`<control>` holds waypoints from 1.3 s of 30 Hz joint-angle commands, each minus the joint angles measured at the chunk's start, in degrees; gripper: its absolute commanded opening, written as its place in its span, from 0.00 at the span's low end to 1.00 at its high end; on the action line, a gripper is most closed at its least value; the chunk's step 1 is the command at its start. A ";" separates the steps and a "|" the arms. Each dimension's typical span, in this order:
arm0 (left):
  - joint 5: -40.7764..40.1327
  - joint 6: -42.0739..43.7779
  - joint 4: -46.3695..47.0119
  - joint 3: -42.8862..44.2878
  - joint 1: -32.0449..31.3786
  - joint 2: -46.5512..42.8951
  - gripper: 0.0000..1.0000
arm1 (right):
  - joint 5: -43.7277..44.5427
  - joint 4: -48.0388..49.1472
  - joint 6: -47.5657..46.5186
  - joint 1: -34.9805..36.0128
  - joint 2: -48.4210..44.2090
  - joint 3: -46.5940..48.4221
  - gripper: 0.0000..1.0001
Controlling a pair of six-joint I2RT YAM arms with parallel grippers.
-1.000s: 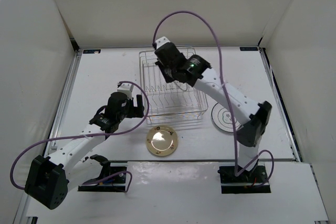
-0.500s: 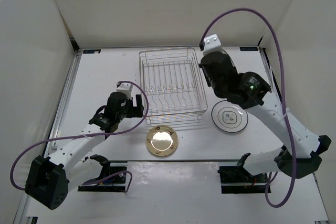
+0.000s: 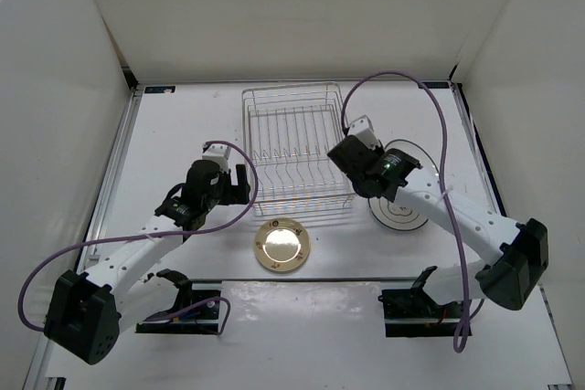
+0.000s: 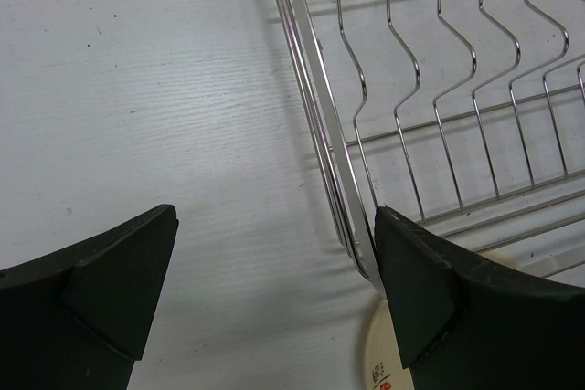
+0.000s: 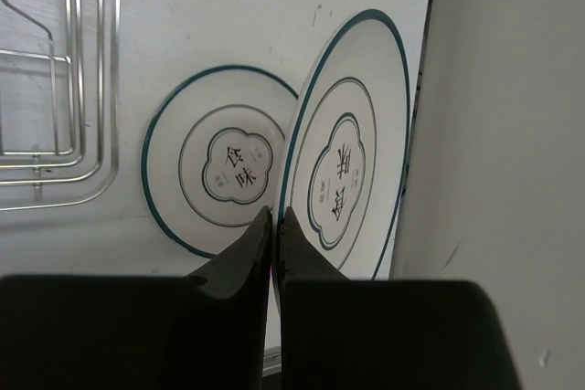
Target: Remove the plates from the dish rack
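Seen from above, the dish rack point(image 3: 297, 148), a square basket of thin silver wire with a row of upright dividers, sits mid-desk toward the far side of the white desk point(image 3: 174, 134). Near of it the small round golden-tan plate point(image 3: 282, 245) with a pale shiny centre lies flat on the desk. To the right of the rack lies a round white plate with dark ring and centre markings, the flat white plate point(image 3: 399, 216), partly covered by the right arm. Just far of it the right gripper point(image 3: 379, 160) carries a second white ringed plate, the held plate point(image 3: 416, 154), outside the rack. The left gripper point(image 3: 241, 184) hovers at the rack's near left corner. Purple cables point(image 3: 393, 75) loop off both arms. White walls point(image 3: 302, 15) close the desk in on the left, far and right sides.

In the left wrist view the left gripper point(image 4: 274, 289) is spread wide over bare desk. Its right finger is just beside the corner of the dish rack point(image 4: 327, 134). A sliver of the golden-tan plate point(image 4: 379, 363) shows below that finger.

In the right wrist view the right gripper point(image 5: 272, 226) is pressed together on the rim of the held plate point(image 5: 352, 157), which stands tilted on edge. The flat white plate point(image 5: 219, 171) lies left of it, its right rim hidden behind the held plate. The rack's wires point(image 5: 55, 70) are further left and a pale wall point(image 5: 494, 134) fills the right. Whether the held plate touches the desk cannot be told.
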 commanded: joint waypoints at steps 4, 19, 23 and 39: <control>0.14 0.03 -0.95 1.31 0.84 0.14 0.99 | -3.44 6.65 5.10 -4.34 -5.66 -9.92 0.00; 0.41 -0.14 -1.03 1.48 1.01 0.23 0.99 | -14.52 12.02 7.21 -11.99 -6.02 -19.07 0.00; 0.50 -0.23 -1.04 1.48 1.01 0.23 0.99 | -15.49 12.63 7.04 -12.78 -5.94 -20.04 0.00; 0.93 -0.23 -1.12 1.57 1.19 0.50 0.99 | -24.27 15.98 7.92 -13.75 -3.56 -18.47 0.36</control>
